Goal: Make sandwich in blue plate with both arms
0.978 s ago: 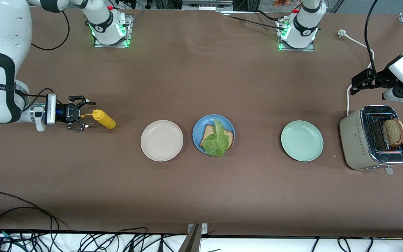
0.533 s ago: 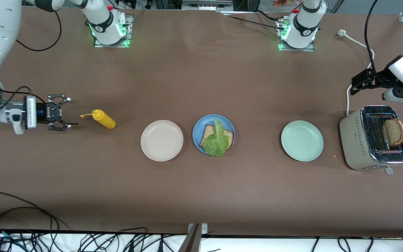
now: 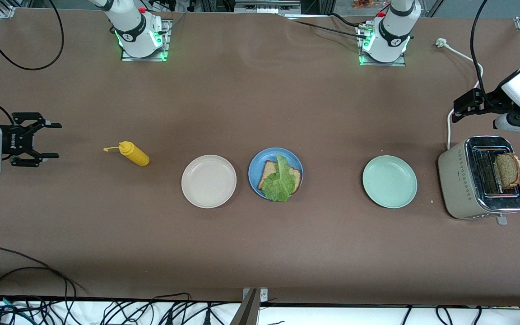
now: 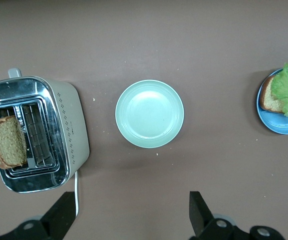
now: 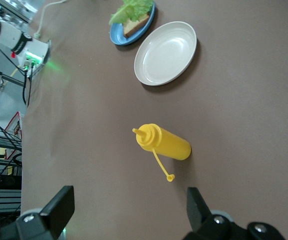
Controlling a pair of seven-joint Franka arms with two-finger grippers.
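Ruffled lettuce point(image 3: 280, 182) drapes a square brown slice point(image 3: 269, 172) on the round blue plate point(image 3: 255, 171) mid-table – both grippers, right point(image 3: 47, 140) and left point(image 4: 132, 212), spread empty near the table's ends.

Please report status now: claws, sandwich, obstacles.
Left claw open near toaster. Right claw open, empty. Blue plate: bread, lettuce only. Top slice in toaster.

Mustard bottle point(image 3: 134, 154): lying on its side, cap dangling open.
Beige plate point(image 3: 209, 181): sitting beside it.
Mint plate point(image 3: 389, 181): sitting near toaster point(image 3: 463, 180).
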